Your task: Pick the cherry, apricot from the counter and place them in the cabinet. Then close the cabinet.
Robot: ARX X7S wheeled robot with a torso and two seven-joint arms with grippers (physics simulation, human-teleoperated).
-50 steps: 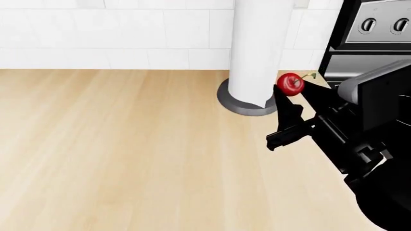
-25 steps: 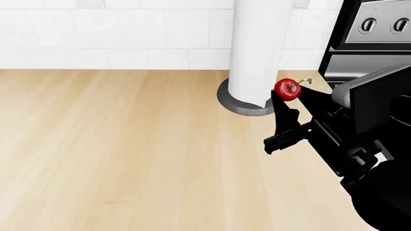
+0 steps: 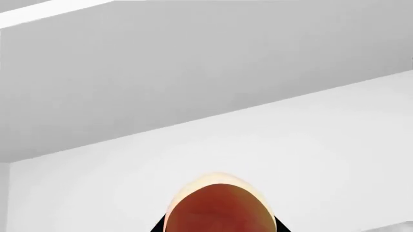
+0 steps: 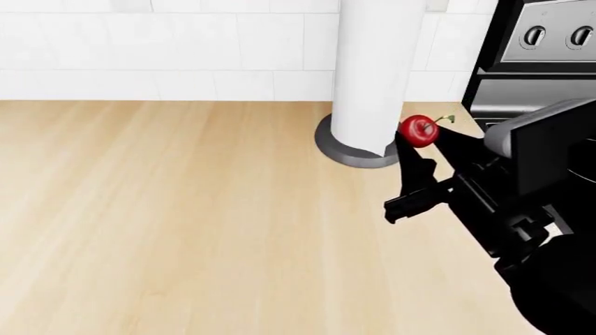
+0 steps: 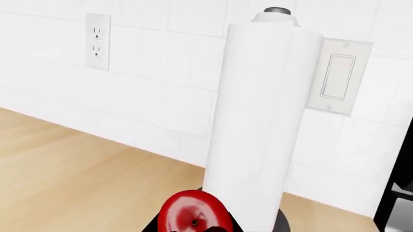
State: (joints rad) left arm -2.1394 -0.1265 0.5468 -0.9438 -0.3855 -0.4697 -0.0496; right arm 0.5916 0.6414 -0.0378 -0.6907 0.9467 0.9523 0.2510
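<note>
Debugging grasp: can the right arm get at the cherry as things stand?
Likely yes: the right gripper already has the cherry between its fingers, raised off the counter beside the paper towel roll.

paper towel roll (image 4: 377, 70) stands upright on its round base (image 4: 347, 150) at the back of the counter (image 4: 186, 223), against the tiled wall (image 4: 167, 49). cherry (image 4: 419, 130) sits just right of the roll, held above the counter at the right gripper (image 4: 423, 150) tip. stove (image 4: 540, 56) right of the counter. wall outlet (image 5: 98, 41) left of the roll, light switch (image 5: 339, 77) to its right.
</note>
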